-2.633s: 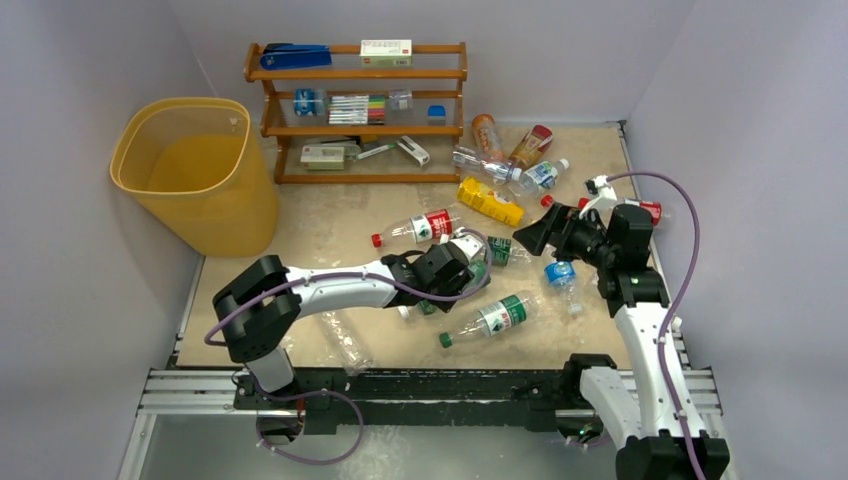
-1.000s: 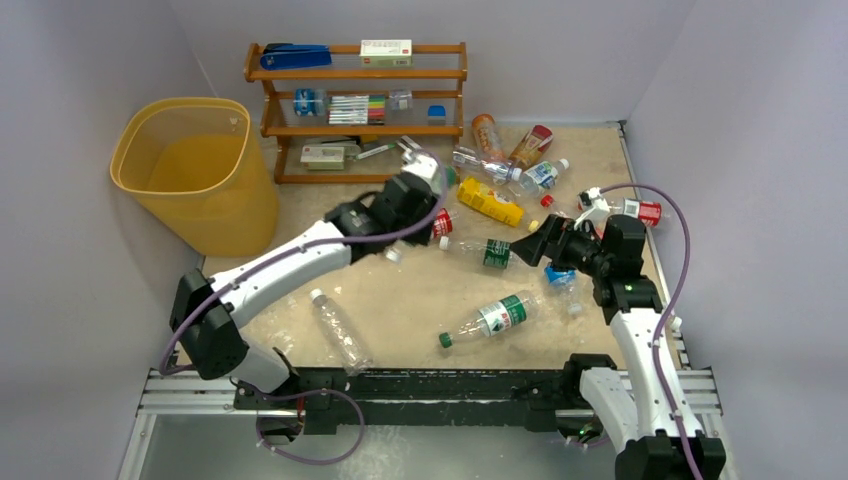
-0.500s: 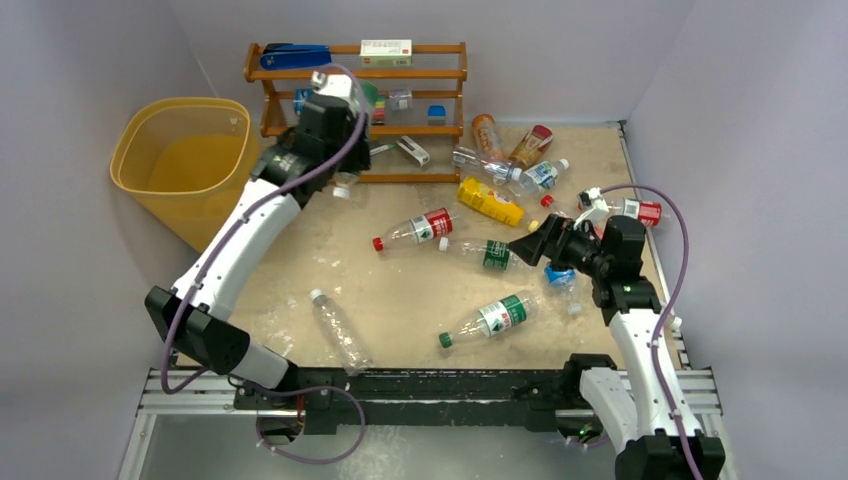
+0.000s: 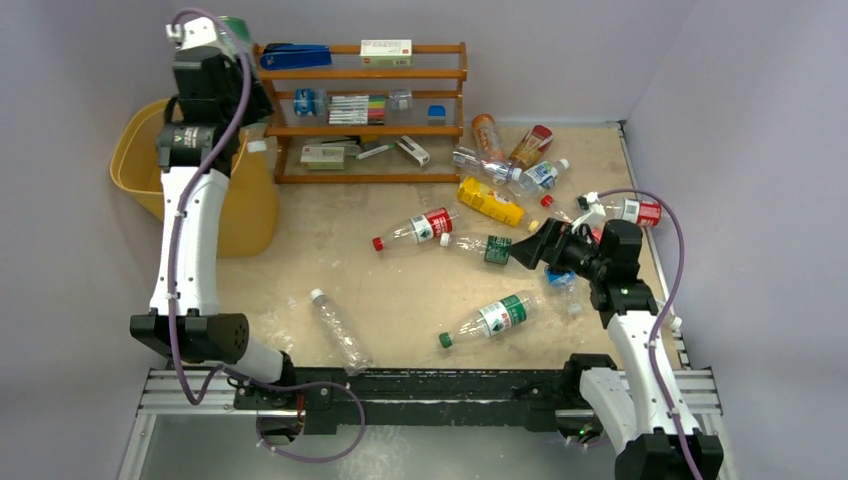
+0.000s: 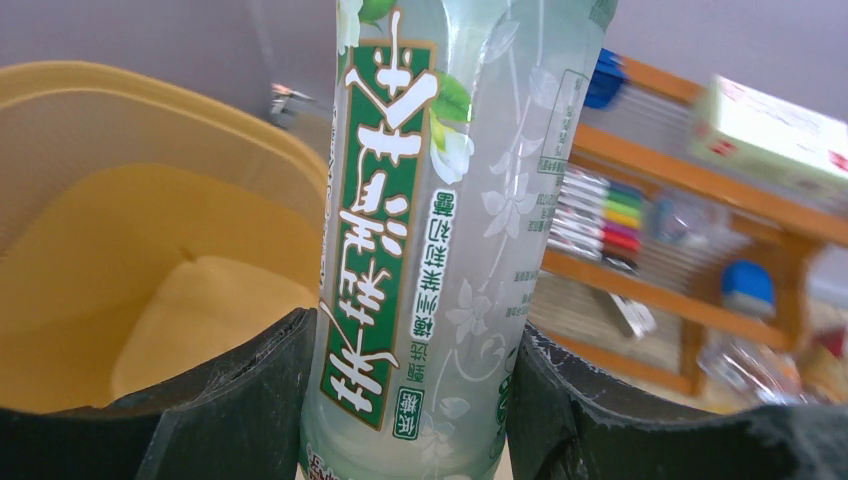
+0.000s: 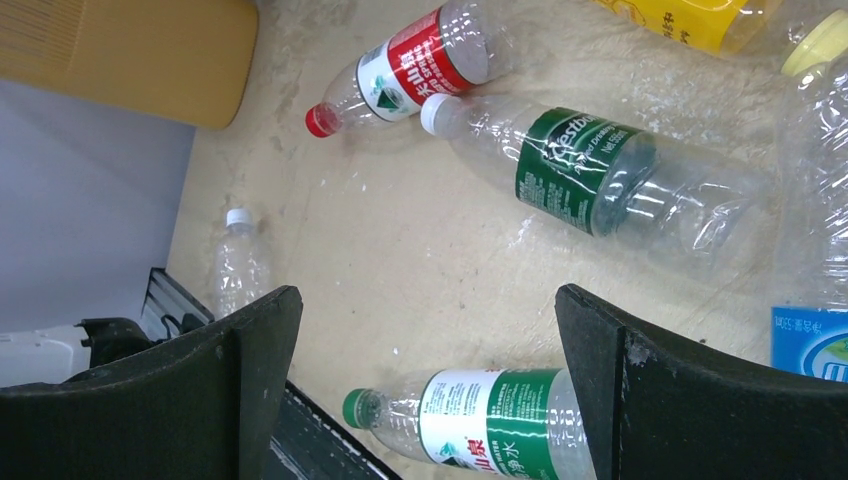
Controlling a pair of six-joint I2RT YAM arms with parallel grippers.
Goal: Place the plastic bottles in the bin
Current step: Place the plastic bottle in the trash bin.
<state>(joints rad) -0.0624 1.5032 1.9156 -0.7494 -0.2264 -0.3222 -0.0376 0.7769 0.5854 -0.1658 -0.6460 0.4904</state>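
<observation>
Top external view: left arm reared up tall at the back left. Left gripper [image 5: 410, 345] clenched on a clear bottle with green label [image 5: 430, 200], fingers [image 5: 250, 400] pressed to both sides of it. Left wrist view: bottle stands roughly upright in the grip, over the rack-side rim of the yellow bin [image 5: 150, 85], not inside it. Bin floor bare where it shows. Bin sits at the back left corner of the tabletop [image 4: 400, 290], just beside the wooden shelf rack [image 4: 360, 125].

Right gripper [image 6: 425, 300] spread wide, holding nothing, low over the tabletop. Near it lies a green-labelled bottle [image 4: 478, 246], white cap toward the bin; a red-labelled bottle [image 4: 418, 228] lies just beside that.

Others lying loose: second green-labelled bottle [image 4: 492, 318] nearer the arms, unlabelled clear bottle [image 4: 338, 328] near the front edge, yellow bottle [image 4: 490, 200], and a cluster of bottles [image 4: 505, 150] at the back right.
</observation>
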